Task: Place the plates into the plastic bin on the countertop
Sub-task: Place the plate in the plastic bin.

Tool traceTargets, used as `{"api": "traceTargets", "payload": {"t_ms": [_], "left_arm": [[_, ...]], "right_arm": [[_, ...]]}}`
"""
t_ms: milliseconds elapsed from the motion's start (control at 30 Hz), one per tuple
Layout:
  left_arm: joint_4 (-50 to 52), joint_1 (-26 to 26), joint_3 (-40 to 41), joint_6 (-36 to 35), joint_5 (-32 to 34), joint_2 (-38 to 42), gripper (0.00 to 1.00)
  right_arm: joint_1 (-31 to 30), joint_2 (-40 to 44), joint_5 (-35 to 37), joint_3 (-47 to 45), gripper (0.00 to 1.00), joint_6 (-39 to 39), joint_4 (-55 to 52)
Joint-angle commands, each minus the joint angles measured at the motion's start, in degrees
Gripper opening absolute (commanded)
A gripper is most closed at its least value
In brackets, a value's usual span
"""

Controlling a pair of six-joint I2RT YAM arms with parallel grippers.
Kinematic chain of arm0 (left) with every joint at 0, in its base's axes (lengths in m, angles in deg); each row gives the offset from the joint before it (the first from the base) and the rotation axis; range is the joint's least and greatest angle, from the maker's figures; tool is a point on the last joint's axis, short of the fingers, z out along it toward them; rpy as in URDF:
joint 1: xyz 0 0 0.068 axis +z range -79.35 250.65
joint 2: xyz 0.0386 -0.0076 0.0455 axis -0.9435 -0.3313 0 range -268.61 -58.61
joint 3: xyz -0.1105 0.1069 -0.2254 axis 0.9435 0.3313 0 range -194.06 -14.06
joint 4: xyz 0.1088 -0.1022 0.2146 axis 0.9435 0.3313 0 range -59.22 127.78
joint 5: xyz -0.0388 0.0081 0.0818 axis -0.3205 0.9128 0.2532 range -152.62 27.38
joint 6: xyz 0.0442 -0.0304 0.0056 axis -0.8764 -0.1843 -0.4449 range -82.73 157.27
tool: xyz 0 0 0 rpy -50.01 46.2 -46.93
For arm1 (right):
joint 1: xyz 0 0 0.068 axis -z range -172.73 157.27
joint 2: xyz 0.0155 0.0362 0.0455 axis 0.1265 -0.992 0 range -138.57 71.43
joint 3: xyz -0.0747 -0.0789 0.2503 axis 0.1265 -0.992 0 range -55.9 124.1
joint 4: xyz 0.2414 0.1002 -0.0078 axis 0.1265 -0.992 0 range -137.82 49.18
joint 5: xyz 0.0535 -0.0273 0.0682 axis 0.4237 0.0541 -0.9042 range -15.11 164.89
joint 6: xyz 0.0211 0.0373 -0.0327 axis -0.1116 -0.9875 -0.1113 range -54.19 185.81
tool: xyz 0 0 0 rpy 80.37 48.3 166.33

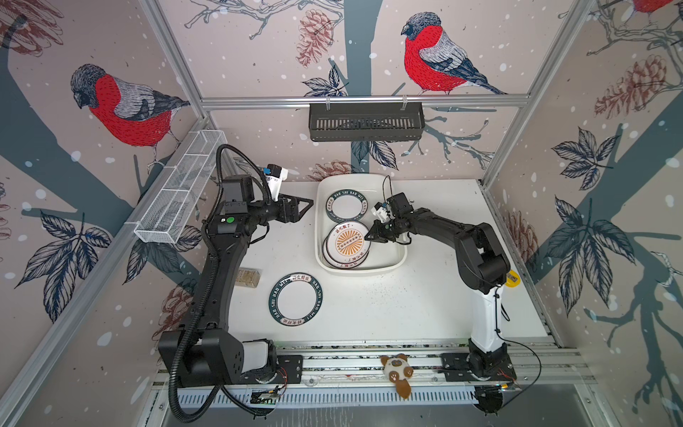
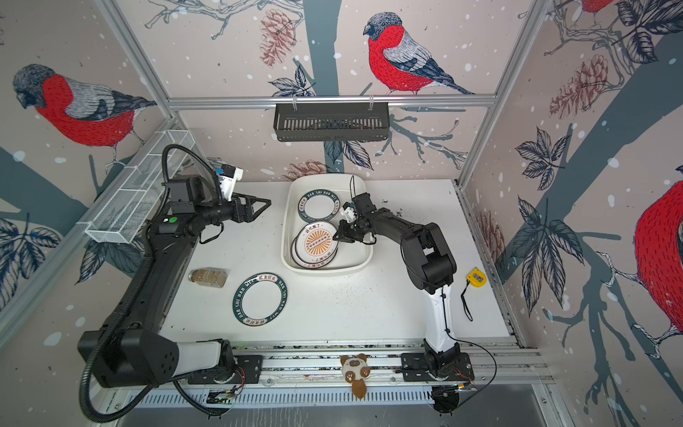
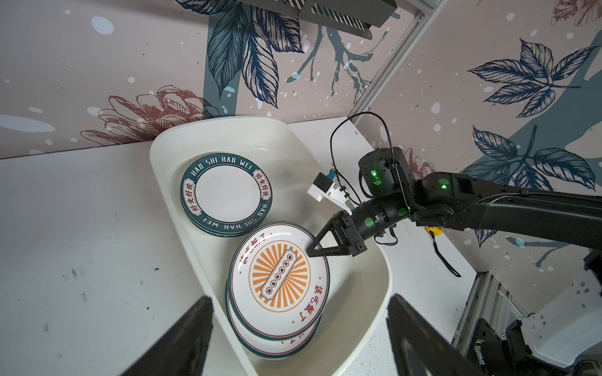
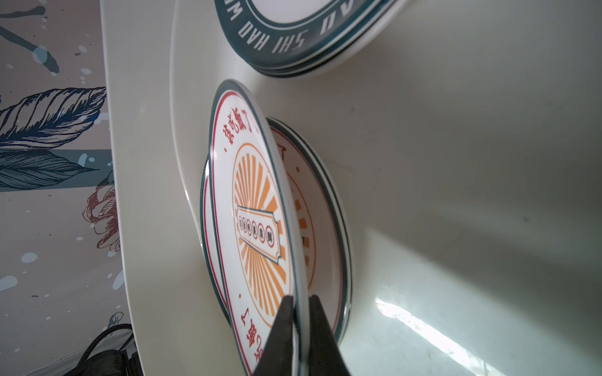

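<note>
The white plastic bin stands at the back of the countertop. Inside it lie a stack of green-lettered plates and a stack of orange sunburst plates. My right gripper is shut on the rim of the top sunburst plate, which is tilted, with its gripped side raised off the plates below. In the left wrist view the right gripper reaches in over the bin's right wall. One green-rimmed plate lies alone on the countertop. My left gripper hangs open and empty left of the bin.
A small jar lies left of the loose plate. A yellow tape measure sits by the right arm's base. A black slotted basket hangs on the back rail and a white wire-mesh basket on the left rail. A plush toy lies on the front rail.
</note>
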Motion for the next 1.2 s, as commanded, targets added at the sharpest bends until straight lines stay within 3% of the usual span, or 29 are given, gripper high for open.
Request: {"api": "traceTargets", "payload": {"t_ms": [0,1167], "left_arm": [[0.28,-0.10,-0.60,-0.86,-0.83,0.18,0.83],[0.17,-0.88,-0.18,-0.47,-0.13,0.36,0.83]], "right_arm": [[-0.01,-0.07,-0.12,0.41,0.14,0.13,-0.70],[-0.02,-0.31,1.83,-0.31,0.24,1.02,-1.71]]}}
